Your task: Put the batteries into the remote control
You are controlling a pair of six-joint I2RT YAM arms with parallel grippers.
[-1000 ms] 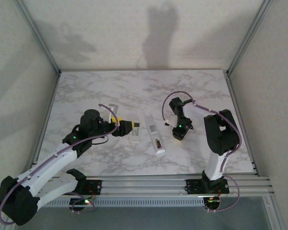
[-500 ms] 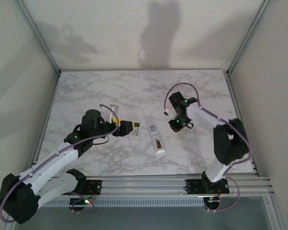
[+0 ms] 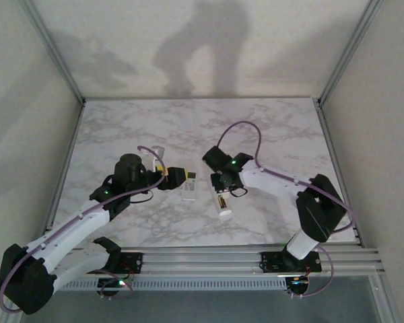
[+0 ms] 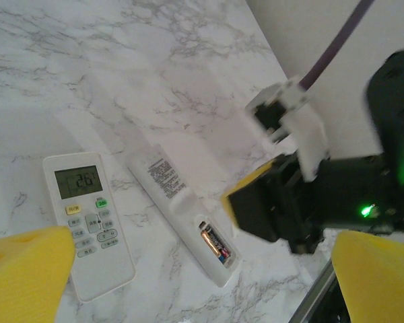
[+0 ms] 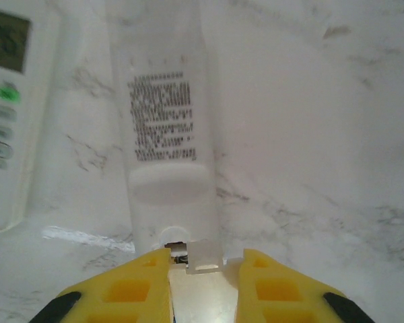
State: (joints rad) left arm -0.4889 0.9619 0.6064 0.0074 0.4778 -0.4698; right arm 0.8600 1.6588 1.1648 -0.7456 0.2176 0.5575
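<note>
The remote control lies face down mid-table, its printed back up and its compartment uncovered. Both batteries sit in that compartment. My right gripper hovers over the remote's compartment end, its yellow fingers shut on a pale battery cover whose tab points at the compartment's edge. That gripper shows as a black and yellow block in the left wrist view. My left gripper stands open just left of the remote, over the wider remote, with nothing between its pads.
A shorter, wider white remote with a lit display lies face up beside the slim one. A small white camera sits on my left wrist. The aluminium rail runs along the near edge.
My right gripper has swung left from the bare table right of the remote to a spot over its compartment end, its jaws closing in. The left arm has stayed put.
</note>
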